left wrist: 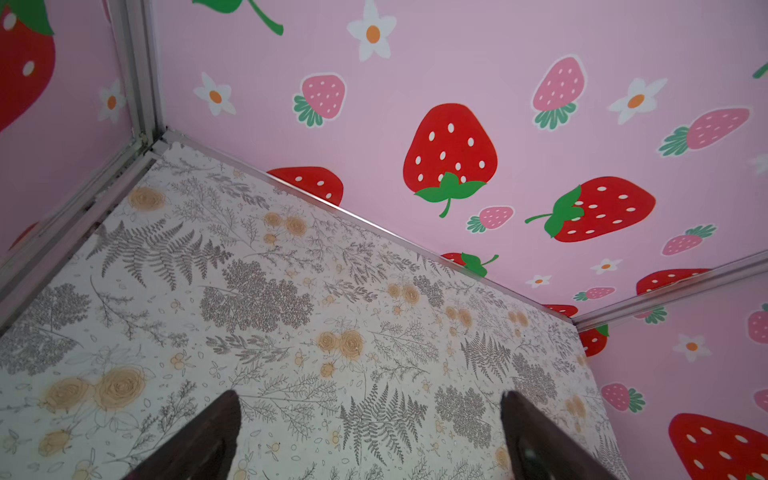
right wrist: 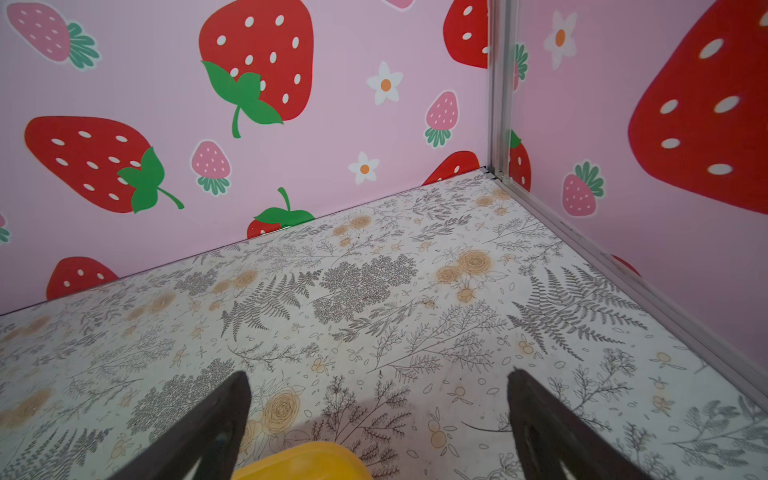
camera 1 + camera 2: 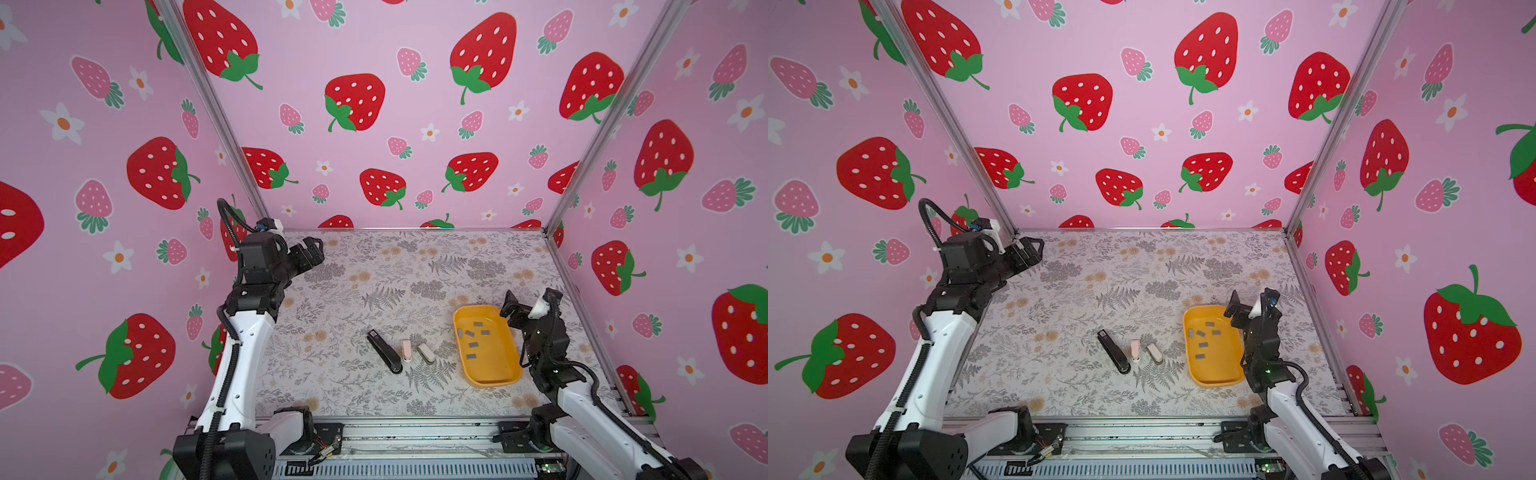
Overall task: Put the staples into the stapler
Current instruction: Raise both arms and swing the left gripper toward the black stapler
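Three staplers lie side by side near the table's middle in both top views: a long black stapler (image 3: 384, 351) (image 3: 1113, 351), a small pink one (image 3: 406, 350) (image 3: 1135, 350) and a small beige one (image 3: 425, 353) (image 3: 1154, 353). Several grey staples (image 3: 469, 333) (image 3: 1201, 333) lie loose in a yellow tray (image 3: 498, 368) (image 3: 1221, 370) to their right. My right gripper (image 3: 513, 305) (image 2: 378, 372) hovers open over the tray's far right corner, holding nothing. My left gripper (image 3: 316, 249) (image 1: 370, 395) is open and empty, raised near the far left corner, well away from the staplers.
Pink strawberry-print walls with aluminium posts (image 3: 582, 166) enclose the floral table (image 3: 374, 291) on three sides. A metal rail (image 3: 415, 432) with both arm bases runs along the front edge. The right wrist view shows the yellow tray's rim (image 2: 299, 461) just below the jaws.
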`<state>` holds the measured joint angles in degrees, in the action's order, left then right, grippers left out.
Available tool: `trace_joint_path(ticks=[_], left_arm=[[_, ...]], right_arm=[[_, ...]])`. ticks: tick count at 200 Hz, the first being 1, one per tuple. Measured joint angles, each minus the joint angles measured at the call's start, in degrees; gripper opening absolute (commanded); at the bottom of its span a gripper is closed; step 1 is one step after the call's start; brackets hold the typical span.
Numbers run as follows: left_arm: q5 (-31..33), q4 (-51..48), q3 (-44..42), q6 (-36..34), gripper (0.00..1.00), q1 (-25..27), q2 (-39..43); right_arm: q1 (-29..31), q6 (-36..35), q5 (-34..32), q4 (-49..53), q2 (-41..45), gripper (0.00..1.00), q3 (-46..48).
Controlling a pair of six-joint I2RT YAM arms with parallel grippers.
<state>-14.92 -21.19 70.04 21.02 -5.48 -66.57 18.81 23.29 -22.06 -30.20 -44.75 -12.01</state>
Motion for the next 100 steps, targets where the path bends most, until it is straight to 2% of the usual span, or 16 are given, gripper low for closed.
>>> trace_joint_path(ticks=[9,27,35,54,80,100], left_arm=[[-1.4,0.7,-0.5,-2.6,0.99,0.0,1.0],[-4.5,6.9,-4.3,-8.5,1.00,0.7,4.4],[-5.9,10.1,-6.5,-11.3,0.97,1.1,5.8],[-12.8,15.5,-10.5,-21.9,0.93,2.4,6.8],[-20.2,15.2,-11.2,-36.3,0.80,4.4,2.8],[-24.0,8.9,-10.2,-49.6,0.79,7.8,-2.1]], right_arm=[[0.0,0.0,-1.2,-1.0,0.0,0.96,1.5],[0.4,-0.1,-2.6,-0.9,-0.3,0.99,3.5],[0.6,-0.2,-3.2,-1.4,0.0,0.99,4.1],[0.6,-0.2,-4.3,-3.5,1.8,1.00,6.0],[0.8,-0.2,-4.5,-6.2,2.6,0.97,7.5],[1.7,-0.3,-4.5,-7.8,1.6,0.97,7.5]])
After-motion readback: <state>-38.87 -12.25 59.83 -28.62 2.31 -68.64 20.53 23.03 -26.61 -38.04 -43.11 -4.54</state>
